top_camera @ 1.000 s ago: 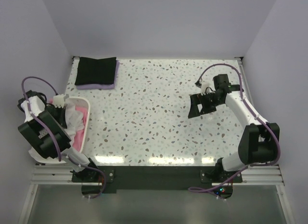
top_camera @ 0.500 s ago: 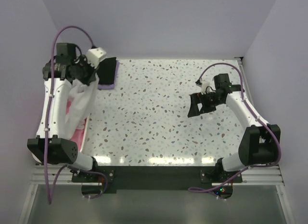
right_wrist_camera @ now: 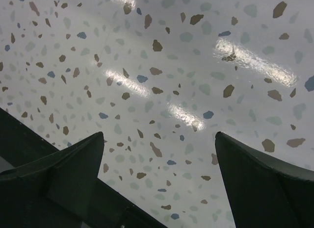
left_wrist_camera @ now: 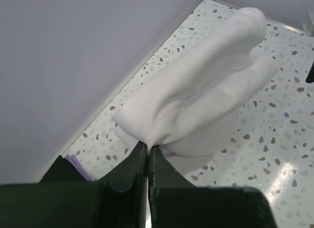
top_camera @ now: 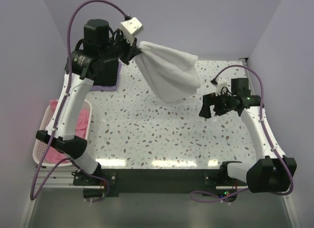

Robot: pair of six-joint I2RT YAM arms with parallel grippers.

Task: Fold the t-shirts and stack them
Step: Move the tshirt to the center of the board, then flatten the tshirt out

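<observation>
**Operator:** Bench check, biggest thing first?

**Spotter:** Your white t-shirt hangs bunched in the air over the far half of it. It touches nothing but your left gripper.

**Operator:** And the other laundry?

**Spotter:** At your left edge sits the pale pink basket with pink t-shirts lying in it. In the far left corner a folded black t-shirt lies on a lavender t-shirt. Both are partly hidden behind your left arm.

**Operator:** Jaws?

**Spotter:** Your left jaws are pinched tight on a fold of the white t-shirt, held high above the bench. Your right gripper hovers over the right side of the bench. Its jaws are spread wide with only speckled surface showing between them.
</observation>
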